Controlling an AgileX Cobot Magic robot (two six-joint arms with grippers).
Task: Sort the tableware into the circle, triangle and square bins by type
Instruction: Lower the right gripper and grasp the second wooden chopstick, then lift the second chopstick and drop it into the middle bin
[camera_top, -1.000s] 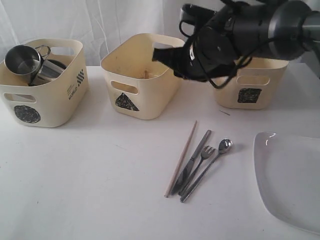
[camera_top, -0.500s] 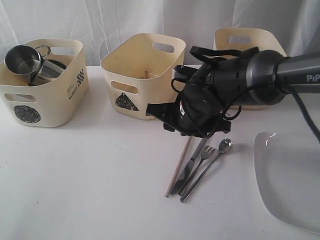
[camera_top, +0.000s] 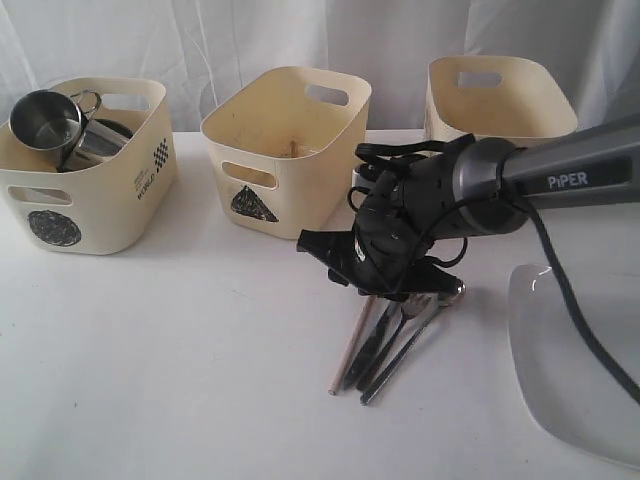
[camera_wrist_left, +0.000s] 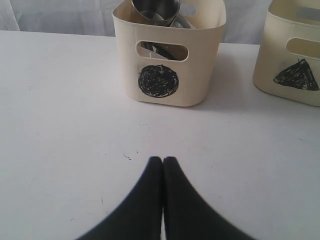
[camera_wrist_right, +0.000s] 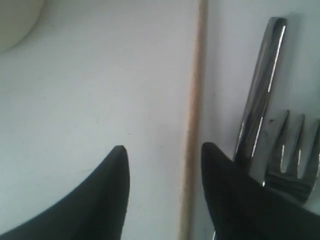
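- Setting: a white table (camera_top: 180, 350) in front of a white curtain (camera_top: 200, 40).
- Far left: the circle bin (camera_top: 85, 165) holds a steel mug (camera_top: 45, 118) tipped at its rim, with a second mug (camera_top: 98, 140) beside it.
- The left gripper (camera_wrist_left: 163, 160) hangs over bare table facing that bin. Its fingers are pressed together with nothing between them.
- Centre: the triangle bin (camera_top: 285, 150) has a wooden stick end (camera_top: 292, 148) showing inside.
- Right of centre: the right gripper (camera_wrist_right: 164, 147) is low over the cutlery, fingers spread apart, nothing gripped. The chopstick (camera_wrist_right: 192, 125) lies flat on the table between them, closer to the finger on the knife side.
- The knife (camera_wrist_right: 260, 95), fork (camera_wrist_right: 292, 160) and spoon (camera_top: 452, 290) lie just beside the chopstick, roughly parallel. Whether a finger touches them cannot be told.
- Behind the arm: the third bin (camera_top: 500, 95), its mark hidden.
- Far right: the white square plate (camera_top: 575, 370) lies flat at the table edge.
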